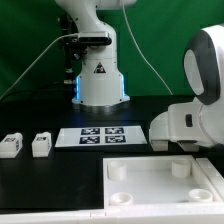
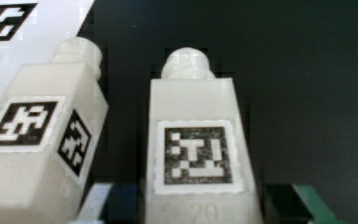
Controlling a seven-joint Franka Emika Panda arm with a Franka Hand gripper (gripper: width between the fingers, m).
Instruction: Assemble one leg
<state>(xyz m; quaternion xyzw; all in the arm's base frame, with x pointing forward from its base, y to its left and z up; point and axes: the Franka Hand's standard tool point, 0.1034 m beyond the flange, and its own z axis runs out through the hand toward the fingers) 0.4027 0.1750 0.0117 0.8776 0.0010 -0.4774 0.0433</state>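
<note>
Claw: the claw (image 2: 202, 207) stands partly closed. Its dark fingertips (image 2: 115, 205) sit on either side of one leg's near end, and they pinch it.
Task's thing: the small white plastic rectangular leg with a black-and-white square tag (image 2: 197, 125) lies tag up on the black tabletop (image 2: 318, 90), rounded tip pointing away from the claw.
Neighbour: a second white tagged leg (image 2: 51, 120) lies just beside it across a narrow gap, slightly angled.
Step, as I read it: closing on the leg for a pickup.
Doing it well: centre the claw on the leg and grip the long flat sides. The fingertip in the gap must not nudge the neighbour. Lift straight up.
Container: the large flat white square panel with a raised rim (image 1: 150, 185) lies at the front. Its round sockets (image 1: 117, 171) that show hold no leg.
Elsewhere: two more small white blocks (image 1: 12, 146) rest at the exterior view's left, near the marker board (image 1: 92, 135).
</note>
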